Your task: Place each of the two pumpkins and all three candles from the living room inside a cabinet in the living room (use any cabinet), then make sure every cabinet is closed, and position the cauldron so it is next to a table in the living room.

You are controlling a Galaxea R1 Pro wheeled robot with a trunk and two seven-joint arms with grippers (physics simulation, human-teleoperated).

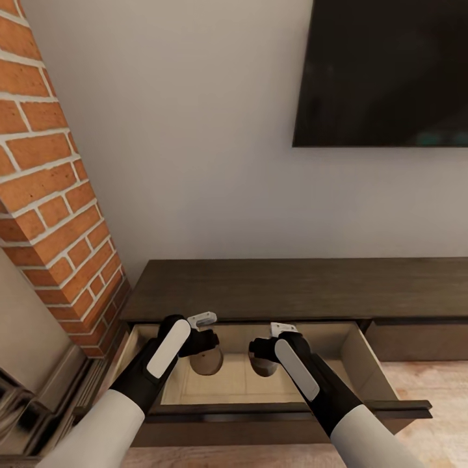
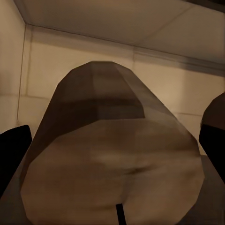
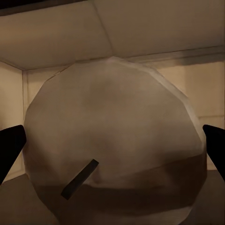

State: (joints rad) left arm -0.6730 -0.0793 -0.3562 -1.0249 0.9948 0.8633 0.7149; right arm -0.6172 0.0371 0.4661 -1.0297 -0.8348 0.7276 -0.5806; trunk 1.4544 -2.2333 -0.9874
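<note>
Both arms reach down into the open drawer (image 1: 374,364) of the long dark brown cabinet (image 1: 273,286) that runs along the pale wall, below a black television (image 1: 383,71) and just beside a red brick column (image 1: 52,195). The drawer is pulled out toward the robot, its pale interior showing between the two arms. The left end effector (image 1: 207,348) is closed on a beige-tan candle (image 1: 207,361), which sits low in the drawer's left half; from the left wrist camera that candle (image 2: 112,154) looms large with its flat end and short dark wick toward the lens, and the black fingers (image 2: 13,150) stand at either side of it, pressed to its flanks. The right end effector (image 1: 263,354) is likewise clamped on a second candle (image 1: 263,366) in the middle of the drawer, a little apart from the first. In the right wrist camera this second candle (image 3: 115,140) faces end-on, a dark wick slanting across its round face, with the black fingertips (image 3: 10,145) at its two edges. Whether either candle rests on the drawer floor or hangs just above it, I cannot tell. Light wooden floor (image 1: 422,383) shows to the right of the drawer.
</note>
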